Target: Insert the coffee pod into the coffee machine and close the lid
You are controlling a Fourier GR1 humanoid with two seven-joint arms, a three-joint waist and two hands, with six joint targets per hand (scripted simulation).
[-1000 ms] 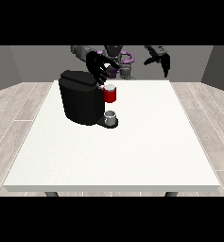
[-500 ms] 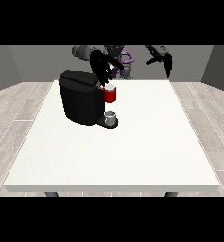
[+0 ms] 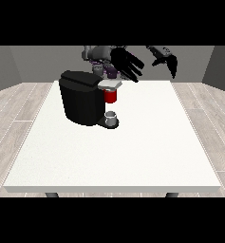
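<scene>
The black coffee machine (image 3: pixel 83 97) stands at the table's back left. Its light grey lid part (image 3: pixel 111 84) sits over a red thing at the machine (image 3: pixel 111 96). A small grey thing (image 3: pixel 112 117) rests on the machine's base below; I cannot tell whether it is the pod. The hand at the view's left (image 3: pixel 126 64) hovers above and to the right of the machine's head, open, with spread straight fingers and nothing in it. The hand at the view's right (image 3: pixel 165 58) hangs in the air over the table's back edge, its fingers relaxed and pointing down, also holding nothing.
The white table (image 3: pixel 133 152) stretches wide towards the camera, in front of and to the right of the machine. The robot's grey and purple torso (image 3: pixel 102 54) stands behind the table's back edge.
The hand at the view's left has moved from over the machine's top towards the view's right. The hand at the view's right has shifted slightly right and down.
</scene>
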